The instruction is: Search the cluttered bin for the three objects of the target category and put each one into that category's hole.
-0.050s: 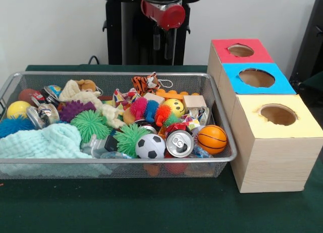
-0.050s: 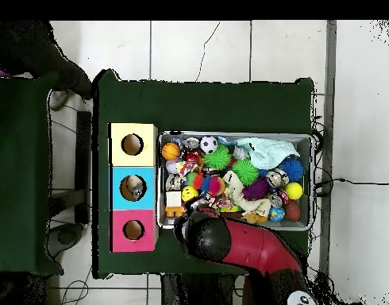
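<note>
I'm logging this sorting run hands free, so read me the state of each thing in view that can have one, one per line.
Wire mesh bin: full of clutter.
Soda can: on its side, top facing the camera.
Pale green cloth: crumpled in the bin's corner.
Red box hole: looks empty.
Blue box hole: something inside.
Yellow box hole: looks empty.
Gripper: raised behind the bin, holding nothing visible.

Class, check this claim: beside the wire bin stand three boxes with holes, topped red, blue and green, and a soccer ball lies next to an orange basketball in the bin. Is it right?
Not quite. The third box is topped yellow, not green, as the front view shows. The red box, blue box and wire bin are as stated, but a soda can lies between the soccer ball and the orange basketball.
</note>
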Motion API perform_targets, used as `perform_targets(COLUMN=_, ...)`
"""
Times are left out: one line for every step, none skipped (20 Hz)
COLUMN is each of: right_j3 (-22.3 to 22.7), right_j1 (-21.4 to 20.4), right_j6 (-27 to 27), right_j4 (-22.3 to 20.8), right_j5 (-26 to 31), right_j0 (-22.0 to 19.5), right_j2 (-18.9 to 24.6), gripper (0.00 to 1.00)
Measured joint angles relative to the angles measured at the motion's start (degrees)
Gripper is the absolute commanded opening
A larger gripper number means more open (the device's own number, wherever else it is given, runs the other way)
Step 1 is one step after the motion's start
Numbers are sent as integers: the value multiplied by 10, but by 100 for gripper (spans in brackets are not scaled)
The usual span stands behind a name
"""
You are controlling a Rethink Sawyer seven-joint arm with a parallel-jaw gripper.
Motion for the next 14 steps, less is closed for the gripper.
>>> perform_targets(right_j3=-1, right_j1=-1, right_j6=0, right_j4=-1, right_j5=4, right_j0=0, right_j2=1, gripper=100)
perform_targets(right_j3=-5, right_j1=-4, right_j6=0, right_j4=-1, right_j5=14, right_j0=1, right_j2=3, gripper=100)
perform_targets(right_j3=-9, right_j1=-6, right_j6=0, right_j4=-2, right_j5=26, right_j0=2, right_j2=6, gripper=100)
perform_targets(right_j3=-14, right_j1=-8, right_j6=0, right_j4=-3, right_j5=37, right_j0=2, right_j2=10, gripper=100)
perform_targets(right_j3=-24, right_j1=-10, right_j6=0, right_j4=-5, right_j5=55, right_j0=4, right_j2=15, gripper=100)
perform_targets(right_j3=-30, right_j1=-10, right_j6=0, right_j4=-5, right_j5=63, right_j0=5, right_j2=17, gripper=100)
perform_targets(right_j3=-37, right_j1=-10, right_j6=0, right_j4=-6, right_j5=73, right_j0=8, right_j2=18, gripper=100)
perform_targets(right_j3=-46, right_j1=-10, right_j6=0, right_j4=-6, right_j5=82, right_j0=11, right_j2=18, gripper=100)
perform_targets(right_j3=-54, right_j1=-10, right_j6=0, right_j4=-6, right_j5=92, right_j0=15, right_j2=18, gripper=100)
perform_targets(right_j3=-61, right_j1=-9, right_j6=0, right_j4=-6, right_j5=98, right_j0=18, right_j2=18, gripper=100)
perform_targets(right_j3=-66, right_j1=-9, right_j6=0, right_j4=-6, right_j5=102, right_j0=20, right_j2=18, gripper=100)
perform_targets(right_j3=-74, right_j1=-9, right_j6=0, right_j4=-7, right_j5=109, right_j0=25, right_j2=18, gripper=100)
perform_targets(right_j3=-83, right_j1=-8, right_j6=0, right_j4=-7, right_j5=114, right_j0=29, right_j2=18, gripper=100)
perform_targets(right_j3=-90, right_j1=-7, right_j6=0, right_j4=-7, right_j5=118, right_j0=33, right_j2=18, gripper=100)
